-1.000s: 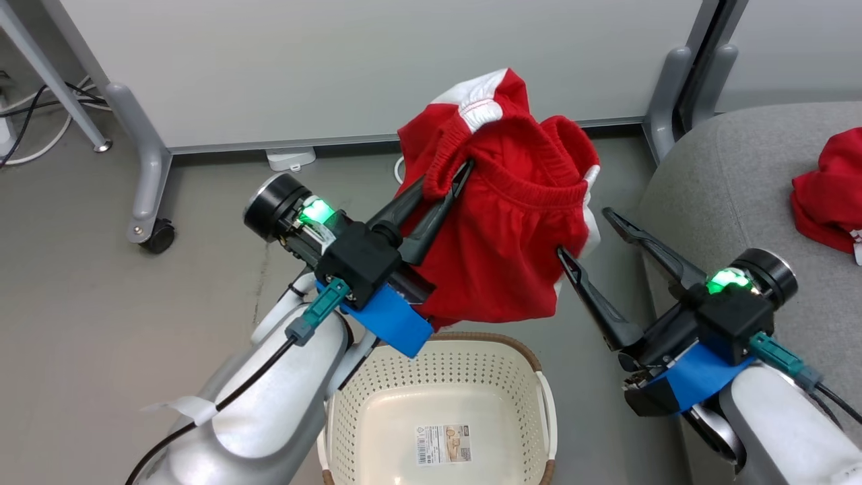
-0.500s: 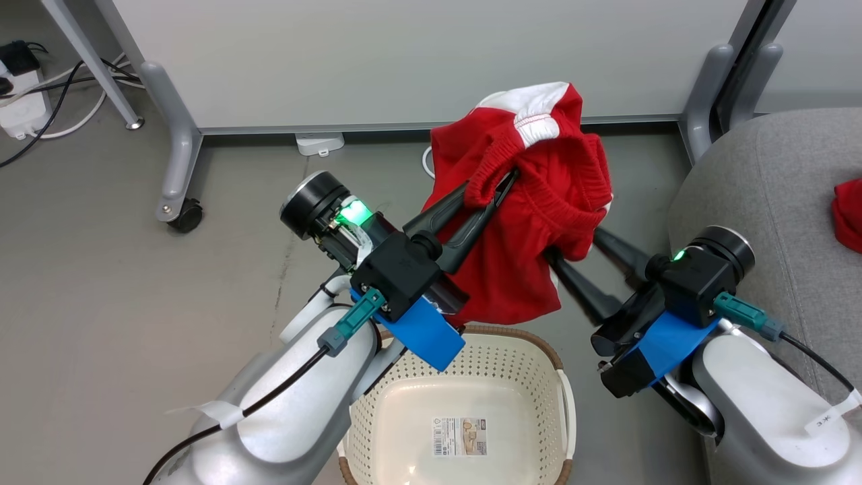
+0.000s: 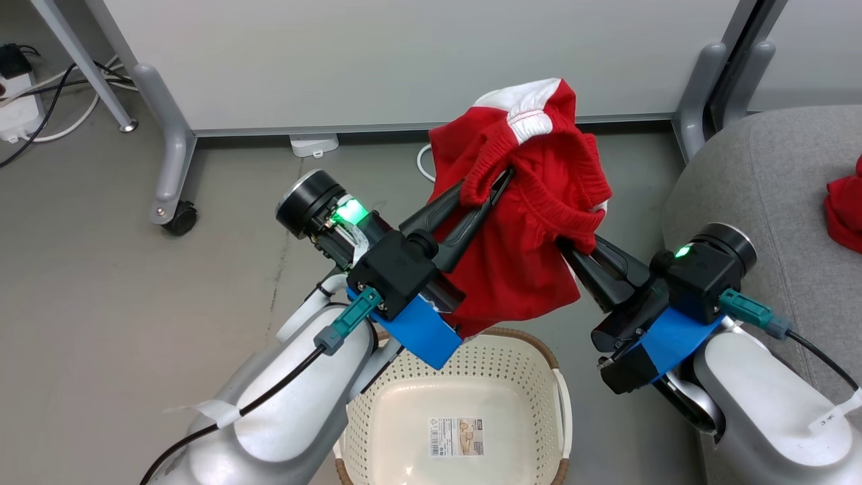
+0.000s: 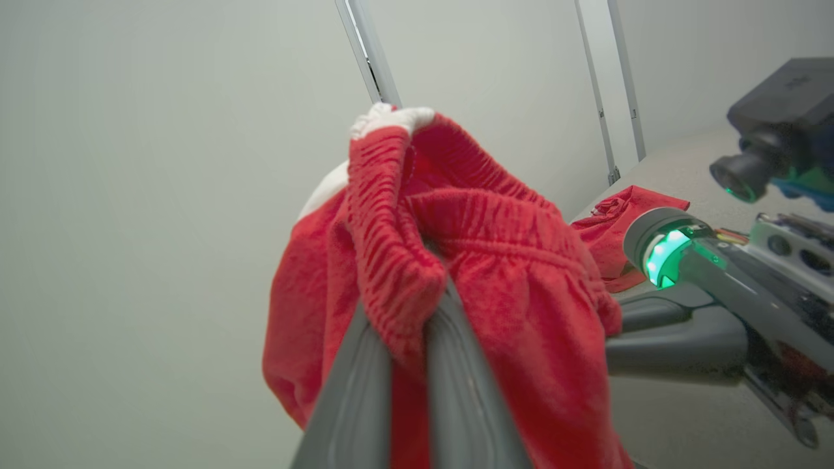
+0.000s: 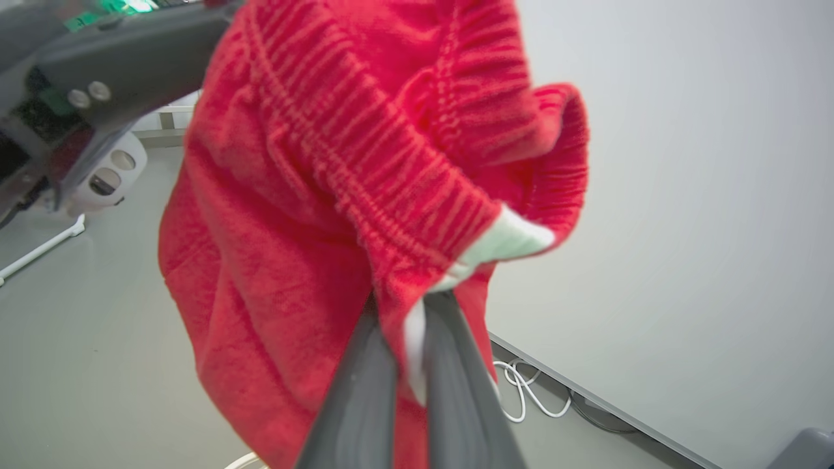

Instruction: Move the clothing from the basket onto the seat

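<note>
**Left tool (image 3: 502, 180) and right tool (image 3: 567, 246) clamped on one red garment (image 3: 518, 276) above the basket (image 3: 547, 367)**

Both tools were closed tight on the elastic waistband of the same garment. In the head view the left tool pinched the ribbed band at about 11 o'clock of the bundle. The right tool pinched it at about 4 o'clock, with a strip of white trim between its fingers in the right wrist view. The cloth hung between and below them, clear of the floor.

The grey seat (image 3: 761, 175) lay along the 3 o'clock edge of the head view, well apart from the held cloth. The basket stood on the floor at 6 o'clock, just under the hanging hem. What showed of its bottom was bare except for a paper label (image 3: 456, 428). A second garment (image 3: 845, 212) lay crumpled on the seat at the far 3 o'clock edge.

By my reading the task was well along: one piece was delivered and this one was lifted out, likely the last. The carry toward 3 o'clock and the release onto the seat remained.
</note>
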{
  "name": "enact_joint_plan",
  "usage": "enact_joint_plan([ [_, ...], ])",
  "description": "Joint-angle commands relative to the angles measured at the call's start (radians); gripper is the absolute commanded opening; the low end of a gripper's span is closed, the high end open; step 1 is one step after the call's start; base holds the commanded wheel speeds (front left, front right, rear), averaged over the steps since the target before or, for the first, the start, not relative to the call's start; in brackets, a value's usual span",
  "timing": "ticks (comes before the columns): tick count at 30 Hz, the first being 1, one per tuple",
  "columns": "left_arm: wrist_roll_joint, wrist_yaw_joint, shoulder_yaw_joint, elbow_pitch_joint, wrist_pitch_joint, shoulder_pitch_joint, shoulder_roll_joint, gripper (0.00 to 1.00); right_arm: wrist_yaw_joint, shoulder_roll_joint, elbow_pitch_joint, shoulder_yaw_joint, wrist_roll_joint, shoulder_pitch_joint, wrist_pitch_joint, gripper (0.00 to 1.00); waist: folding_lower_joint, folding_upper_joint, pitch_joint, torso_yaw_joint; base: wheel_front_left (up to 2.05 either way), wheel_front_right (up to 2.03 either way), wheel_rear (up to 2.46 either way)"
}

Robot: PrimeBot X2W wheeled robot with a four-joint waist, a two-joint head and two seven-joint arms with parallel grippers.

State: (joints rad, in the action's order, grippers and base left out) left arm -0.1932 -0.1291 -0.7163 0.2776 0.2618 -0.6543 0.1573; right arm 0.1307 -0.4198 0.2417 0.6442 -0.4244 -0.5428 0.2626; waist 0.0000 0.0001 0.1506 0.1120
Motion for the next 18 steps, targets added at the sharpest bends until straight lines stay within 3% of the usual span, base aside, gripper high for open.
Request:
enact_joint_plan([
  [1,0.001,-0.001,0.000,0.000,0.005,-0.014,0.005,0.00,0.000,0.001,-0.004,-0.006,-0.006,0.009,0.003,0.00,0.0000,-0.0001,0.001,0.000,0.00,0.00,0.00],
  [4,-0.002,0.000,0.008,-0.001,0.005,-0.014,0.001,0.00,0.000,0.001,-0.006,-0.012,-0.004,0.012,0.003,0.00,0.0000,-0.0001,0.003,0.002,0.00,0.00,0.00],
  [5,-0.002,0.000,0.014,-0.001,0.005,-0.012,-0.002,0.24,0.000,0.001,-0.006,-0.014,-0.004,0.014,0.003,0.00,0.0000,-0.0001,0.004,0.002,0.00,0.00,0.00],
  [6,0.004,0.000,0.016,0.003,0.005,-0.011,-0.003,1.00,0.000,0.002,-0.006,-0.016,-0.003,0.015,0.003,0.00,0.0000,-0.0001,0.005,0.003,0.00,0.00,0.00],
  [18,0.037,-0.001,0.033,0.003,0.005,0.004,-0.008,1.00,0.000,0.015,-0.005,-0.067,-0.001,0.048,0.003,0.00,0.0000,-0.0001,0.010,0.002,0.00,0.00,0.00],
])
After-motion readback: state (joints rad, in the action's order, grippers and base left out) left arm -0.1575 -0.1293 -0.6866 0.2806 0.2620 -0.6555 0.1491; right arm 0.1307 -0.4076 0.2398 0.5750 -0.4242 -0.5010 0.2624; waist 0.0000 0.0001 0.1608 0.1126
